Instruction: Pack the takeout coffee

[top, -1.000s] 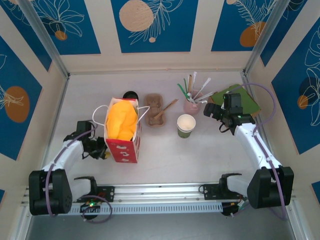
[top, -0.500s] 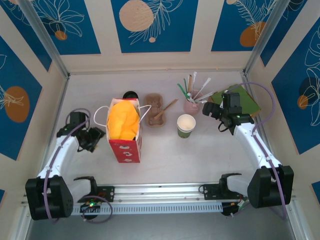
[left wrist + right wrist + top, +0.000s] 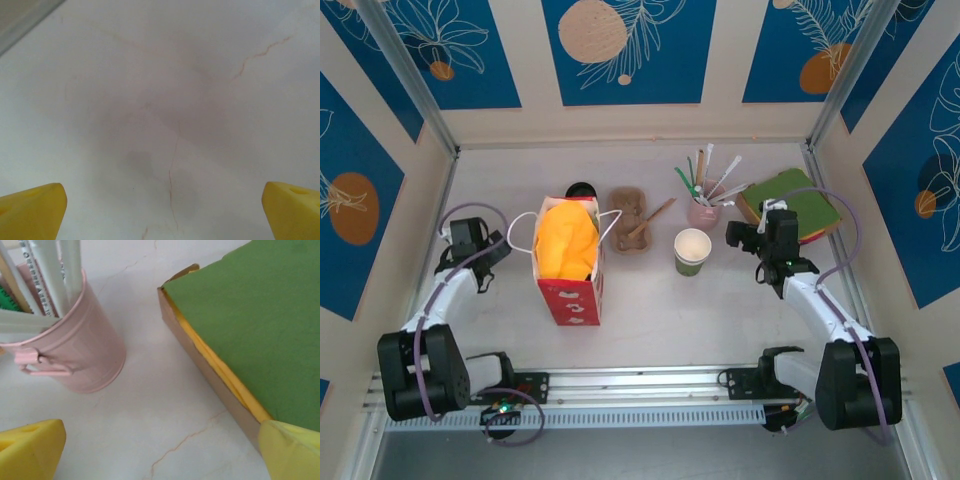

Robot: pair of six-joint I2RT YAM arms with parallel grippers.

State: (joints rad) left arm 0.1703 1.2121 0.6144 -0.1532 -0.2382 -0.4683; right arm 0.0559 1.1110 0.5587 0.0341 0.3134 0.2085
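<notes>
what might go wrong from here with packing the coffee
The paper bag stands tall and is stuffed with yellow paper; the black lid peeks out behind it, so reaching over may topple the bag. The right fingers sit open near the pink tin of straws, so a swing could tip it.

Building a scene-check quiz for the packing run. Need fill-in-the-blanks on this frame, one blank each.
1. In the top view, the lidless green cup stands to the ___ of the red bag.
2. The straws stand in a tin whose colour is ___.
3. The napkin stack beside that tin is ___ on top.
4. The left tool and right tool both stand ___, holding nothing.
Missing words: right; pink; green; open.
</notes>
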